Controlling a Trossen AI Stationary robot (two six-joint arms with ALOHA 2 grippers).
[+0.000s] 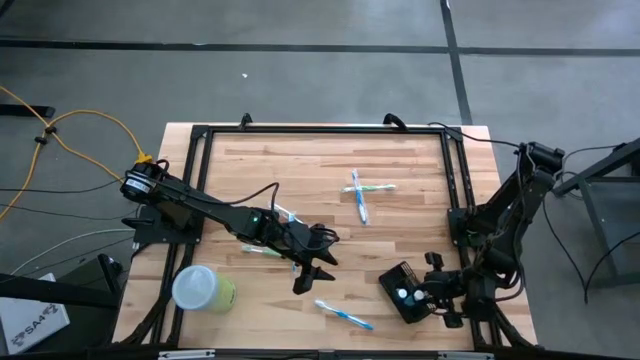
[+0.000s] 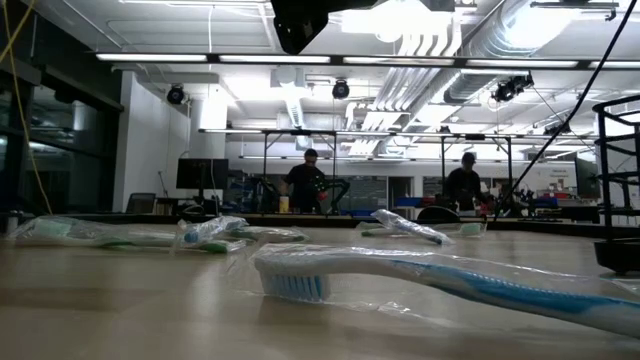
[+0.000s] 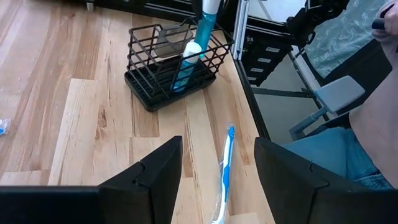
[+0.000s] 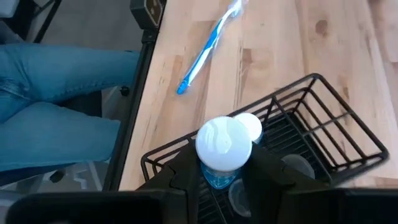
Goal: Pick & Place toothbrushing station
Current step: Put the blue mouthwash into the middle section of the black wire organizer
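The toothbrushing station, a black wire-mesh holder (image 1: 400,290), stands near the table's front right; it also shows in the left wrist view (image 3: 163,68) and the right wrist view (image 4: 323,134). A blue tube with a white cap (image 4: 224,146) stands in it beside a second white-topped item (image 4: 250,124). My right gripper (image 4: 224,160) is shut on the blue tube from above the holder. My left gripper (image 1: 310,270) is open and empty above the table's middle front, and a blue wrapped toothbrush (image 3: 225,165) lies on the wood ahead of its fingers. My right gripper pinches the blue tube's body just below its white cap (image 4: 217,177) between its two fingers. The fingers come from above, pointing down into the holder. The tube stands about upright with its lower part inside the holder's wire walls.
Two crossed toothbrushes (image 1: 365,190) lie at the far middle, a green one (image 1: 262,250) under my left arm, and a blue one (image 1: 343,315) near the front edge. A lime-green cup with a whitish lid (image 1: 205,288) lies at the front left. A person's jeans-clad legs (image 4: 56,93) are beside the table's edge.
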